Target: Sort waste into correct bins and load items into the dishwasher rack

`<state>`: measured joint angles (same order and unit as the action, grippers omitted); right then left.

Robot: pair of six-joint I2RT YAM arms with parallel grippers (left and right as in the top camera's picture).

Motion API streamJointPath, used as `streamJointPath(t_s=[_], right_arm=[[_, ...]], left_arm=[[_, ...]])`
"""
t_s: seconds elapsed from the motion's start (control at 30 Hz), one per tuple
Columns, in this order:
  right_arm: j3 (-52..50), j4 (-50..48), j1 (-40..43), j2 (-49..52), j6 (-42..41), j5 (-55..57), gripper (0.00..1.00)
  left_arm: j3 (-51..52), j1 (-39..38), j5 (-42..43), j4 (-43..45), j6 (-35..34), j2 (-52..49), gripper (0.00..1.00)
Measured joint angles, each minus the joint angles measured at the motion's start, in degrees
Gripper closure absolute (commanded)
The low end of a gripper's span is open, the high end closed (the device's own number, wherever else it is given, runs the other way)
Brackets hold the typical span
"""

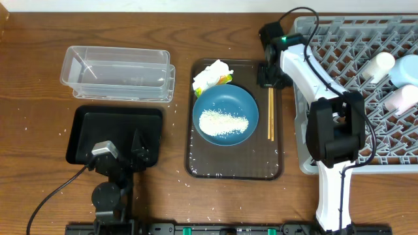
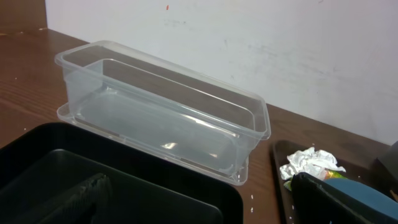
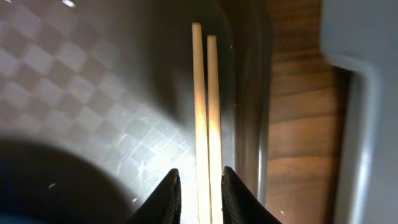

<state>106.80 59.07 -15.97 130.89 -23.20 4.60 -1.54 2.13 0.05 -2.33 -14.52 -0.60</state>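
- Done so far, as I judge it: a white cup [image 1: 381,64] and a pink cup [image 1: 401,99] lie in the dishwasher rack [image 1: 302,153].
- Both bins are empty: the clear tub [image 1: 117,65] and the black tray [image 1: 85,134].
- Still on the brown tray [image 1: 235,163]: the dark blue bowl [image 1: 225,98] holding rice [image 1: 223,123], plus the crumpled napkin [image 1: 210,74] and snack wrapper [image 1: 225,79] beside it.
- My right gripper [image 3: 199,183] is narrowly parted, straddling the chopsticks [image 3: 206,112] at the tray's right edge, not yet clamped.
- My left gripper [image 2: 199,183] hangs spread wide over the black tray, holding nothing.
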Motion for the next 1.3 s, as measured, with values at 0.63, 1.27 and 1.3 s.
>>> streamJointPath(t_s=[0.63, 1.27, 1.3], right_arm=[[-2.8, -3.82, -0.22, 0.0, 0.0, -0.11, 0.79], [-5.25, -5.29, -1.7, -0.13, 0.22, 0.15, 0.99], [-4.85, -4.31, -1.68, -0.11, 0.22, 0.09, 0.99]], left_arm=[[0.0, 0.0, 0.0, 0.0, 0.0, 0.0, 0.05], [0.0, 0.0, 0.0, 0.0, 0.0, 0.0, 0.05], [0.0, 0.0, 0.0, 0.02, 0.0, 0.0, 0.05]])
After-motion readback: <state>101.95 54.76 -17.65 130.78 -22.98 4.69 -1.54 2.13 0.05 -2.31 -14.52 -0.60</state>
